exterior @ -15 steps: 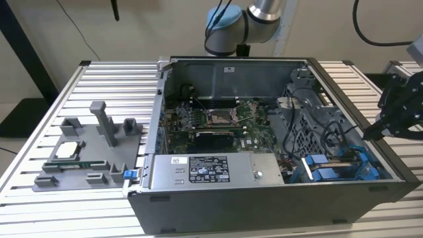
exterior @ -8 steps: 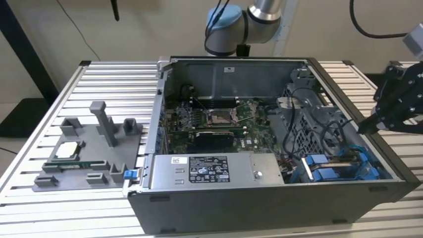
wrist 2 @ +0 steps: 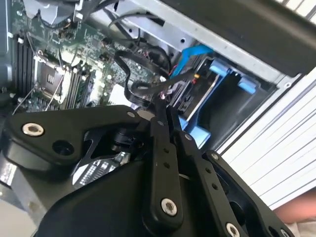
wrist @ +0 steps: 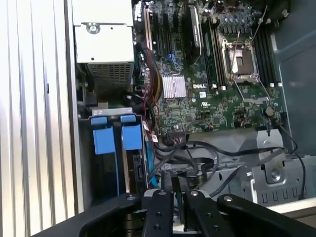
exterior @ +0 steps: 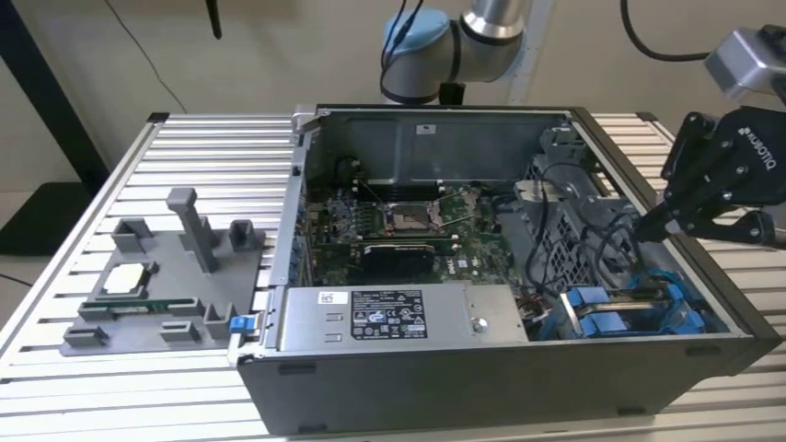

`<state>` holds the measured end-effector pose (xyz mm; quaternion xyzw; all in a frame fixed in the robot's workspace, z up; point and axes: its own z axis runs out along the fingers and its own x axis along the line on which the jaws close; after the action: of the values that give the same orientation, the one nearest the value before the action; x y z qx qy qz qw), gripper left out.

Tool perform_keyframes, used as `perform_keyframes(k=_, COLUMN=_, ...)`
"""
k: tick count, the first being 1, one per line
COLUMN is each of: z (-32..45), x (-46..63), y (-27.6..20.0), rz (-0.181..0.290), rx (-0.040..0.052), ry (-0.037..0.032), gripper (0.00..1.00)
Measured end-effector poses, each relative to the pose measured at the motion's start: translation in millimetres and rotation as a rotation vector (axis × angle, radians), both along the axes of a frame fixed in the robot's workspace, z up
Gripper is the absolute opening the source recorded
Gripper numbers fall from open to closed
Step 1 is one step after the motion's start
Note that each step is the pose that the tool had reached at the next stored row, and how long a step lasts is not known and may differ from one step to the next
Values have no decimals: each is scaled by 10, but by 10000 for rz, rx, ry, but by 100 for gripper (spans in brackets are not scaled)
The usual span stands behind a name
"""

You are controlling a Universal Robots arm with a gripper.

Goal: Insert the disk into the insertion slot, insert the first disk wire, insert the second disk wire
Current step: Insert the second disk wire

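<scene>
your gripper (wrist: 176, 183) hangs over the case's (exterior: 491, 382) drive-bay corner, fingers pressed together, pinching a black cable (wrist: 197, 168) above the insertion slot (wrist: 116, 148).

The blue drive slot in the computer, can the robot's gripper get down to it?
Probably yes. The gripper hangs just above the open case, near the insertion slot, but black cables lie beside the bay and could snag.

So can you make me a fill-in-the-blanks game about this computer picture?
1. The end effector hangs over the open computer case at the exterior view's ____ side.
2. The plastic tabs on the insertion slot are coloured ____.
3. The power supply carries a white ____.
4. The grey fixture stands on the table, ____ the case.

Missing words: right; blue; sticker; outside
</scene>
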<state>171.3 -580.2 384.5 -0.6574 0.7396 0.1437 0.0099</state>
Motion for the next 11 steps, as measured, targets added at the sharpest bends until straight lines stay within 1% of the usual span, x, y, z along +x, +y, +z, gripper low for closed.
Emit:
perform_keyframes(k=4, z=-2, x=-183, y=0, rz=1, rx=1, ry=-2, gripper=0)
perform_keyframes(k=5, z=-4, x=-211, y=-1, rz=-1, rx=3, ry=-10, gripper=0)
perform_keyframes(k=11, z=-4, x=-216, y=-3, rz=0, rx=10, ry=-12, gripper=0)
